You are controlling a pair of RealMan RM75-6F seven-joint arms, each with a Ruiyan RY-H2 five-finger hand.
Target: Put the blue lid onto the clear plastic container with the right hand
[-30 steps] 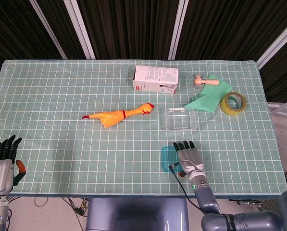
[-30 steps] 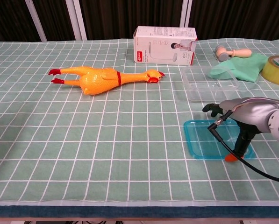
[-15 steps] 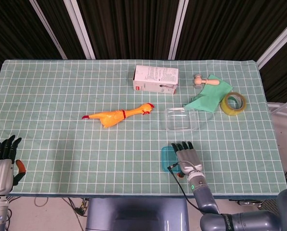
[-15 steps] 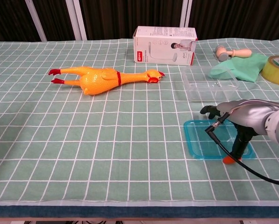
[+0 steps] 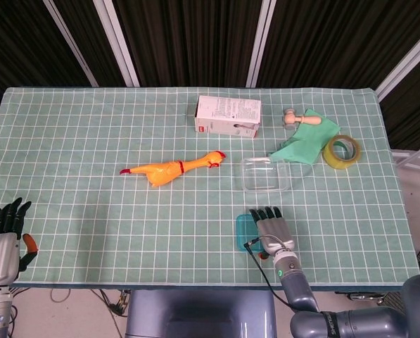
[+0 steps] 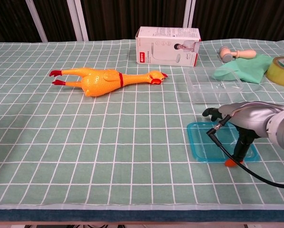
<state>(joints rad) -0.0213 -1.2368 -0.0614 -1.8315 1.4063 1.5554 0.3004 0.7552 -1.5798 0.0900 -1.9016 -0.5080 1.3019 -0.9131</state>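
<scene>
The blue lid [image 5: 244,232] lies flat on the green checked cloth near the front edge, seen also in the chest view as a translucent blue lid [image 6: 206,141]. My right hand [image 5: 272,228] rests palm down over its right part, fingers stretched forward. In the chest view the right hand [image 6: 249,118] has its orange-tipped thumb pointing down to the lid's near right edge. The lid is not lifted. The clear plastic container [image 5: 265,174] stands empty just beyond the lid, also clear plastic container [image 6: 213,84]. My left hand [image 5: 2,241] rests open at the front left corner.
A yellow rubber chicken [image 5: 171,169] lies left of centre. A white and red box [image 5: 228,116] stands at the back. A green cloth [image 5: 305,144], a wooden-handled tool [image 5: 299,118] and a tape roll [image 5: 341,151] lie at the back right. A black cable [image 6: 246,164] trails from my right wrist.
My right hand has crept slightly to the left over the lid, its thumb tip sliding along the near edge. The lid and my left hand have not moved.
</scene>
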